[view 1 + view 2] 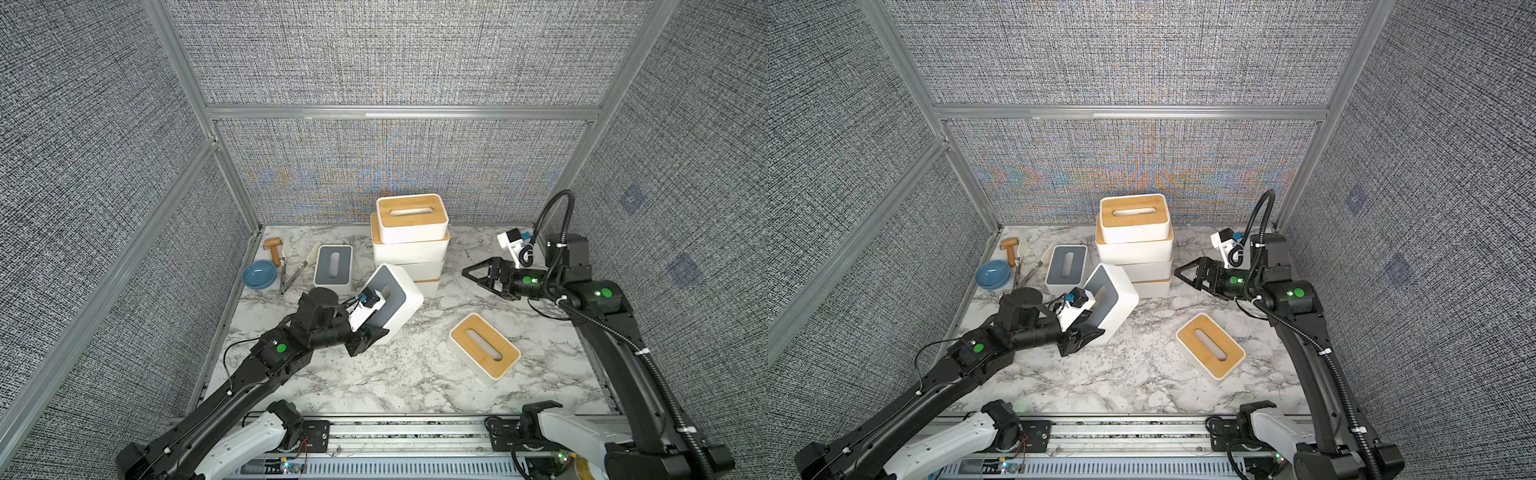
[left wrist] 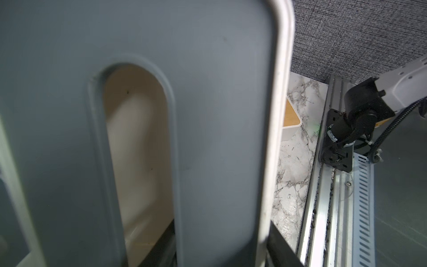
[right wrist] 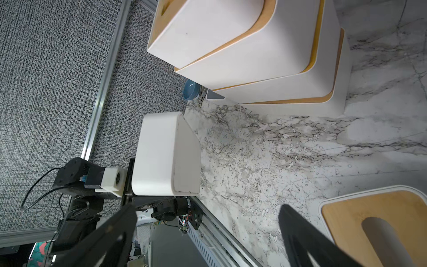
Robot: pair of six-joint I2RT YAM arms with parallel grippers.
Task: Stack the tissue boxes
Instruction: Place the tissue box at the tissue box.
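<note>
Stack (image 1: 411,245): tan-lidded tissue boxes piled at far centre, the goal for the rest.
Left gripper (image 1: 370,334): fingers clamped on a grey-lidded box (image 1: 401,297), tipped on its side just near-left of the pile, probably bound for the top.
Right gripper (image 1: 478,274): fingers spread wide, empty, waiting right of the pile.
Loose: tan-lidded box (image 1: 484,347) near right; second grey-lidded box (image 1: 333,268) far left, beside a blue bowl (image 1: 259,274).

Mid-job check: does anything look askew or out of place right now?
Yes. The top white tissue box with a tan bamboo lid sits roughly in line with the stacked boxes below it. The grey-lidded white box in the left arm's jaws is tipped on its side, with the lid facing that arm.
</note>
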